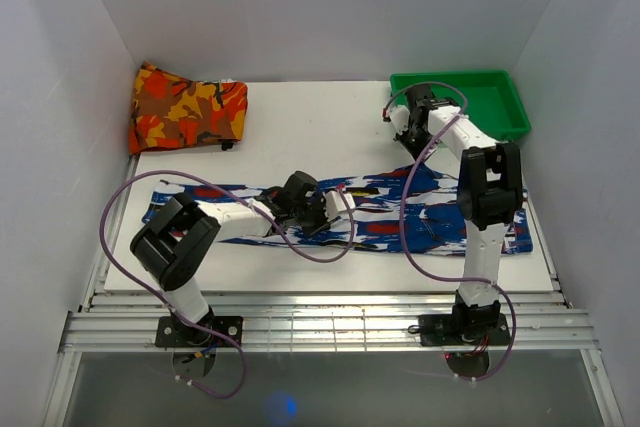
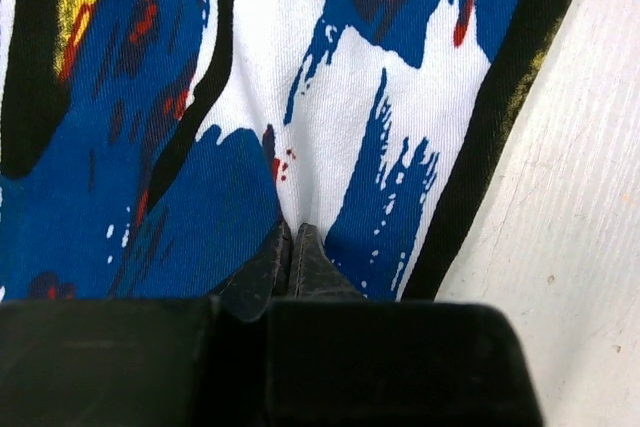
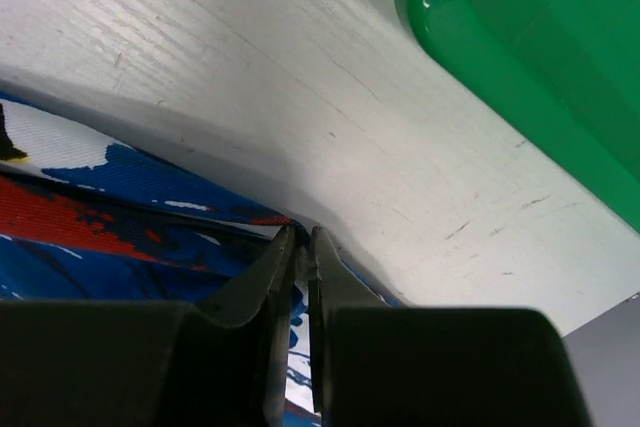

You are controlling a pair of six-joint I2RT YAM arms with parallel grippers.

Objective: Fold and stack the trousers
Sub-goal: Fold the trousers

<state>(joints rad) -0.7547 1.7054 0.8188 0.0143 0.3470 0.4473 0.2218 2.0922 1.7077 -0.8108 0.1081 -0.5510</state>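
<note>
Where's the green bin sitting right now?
In the top view, the green bin sits at the far right corner of the table, just beyond the right gripper, which is shut on the far edge of the trousers.

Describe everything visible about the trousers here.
The trousers are soft woven-looking fabric, streaked blue, white and black with red and yellow patches. They lie flat as a long strip running left to right across the table. The left gripper pinches a pucker mid-cloth; the right gripper is shut on the far edge near the green bin.
</note>
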